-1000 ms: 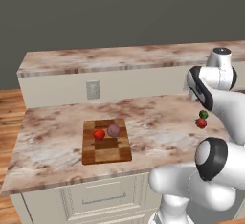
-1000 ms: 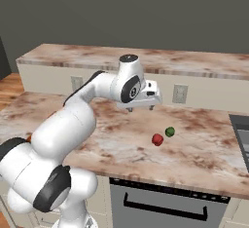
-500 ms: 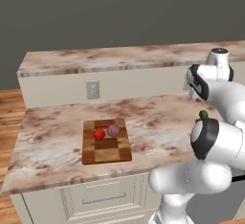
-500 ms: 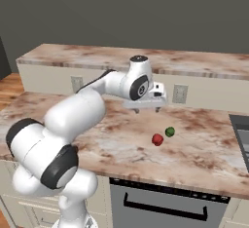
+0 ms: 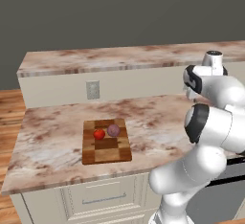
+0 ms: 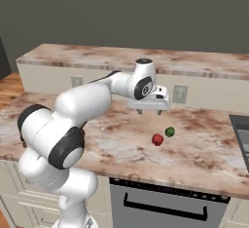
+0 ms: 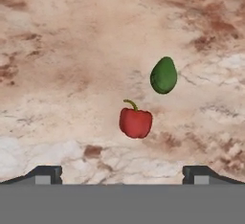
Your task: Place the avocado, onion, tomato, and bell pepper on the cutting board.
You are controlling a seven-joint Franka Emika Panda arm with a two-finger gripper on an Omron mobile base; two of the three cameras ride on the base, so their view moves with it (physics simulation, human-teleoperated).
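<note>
On counter [image 7: 57, 50], avocado [image 7: 164, 75] lying beside bell pepper [image 7: 136, 122]

Arm [image 6: 87, 105] was glossy white, fat rounded segments, dark grey-black caps at joints. Wrist ended in a flat white block with the gripper [image 6: 149, 111]; short dark fingertips [image 7: 45, 174].

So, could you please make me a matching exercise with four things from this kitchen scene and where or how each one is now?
Things:
1. tomato
2. avocado
3. bell pepper
4. gripper

Places or states:
A. green, lying on the bare counter
B. open, above the counter
C. on the cutting board beside the onion
D. red, with a stem, on the counter

Pairs: 1-C, 2-A, 3-D, 4-B
</note>
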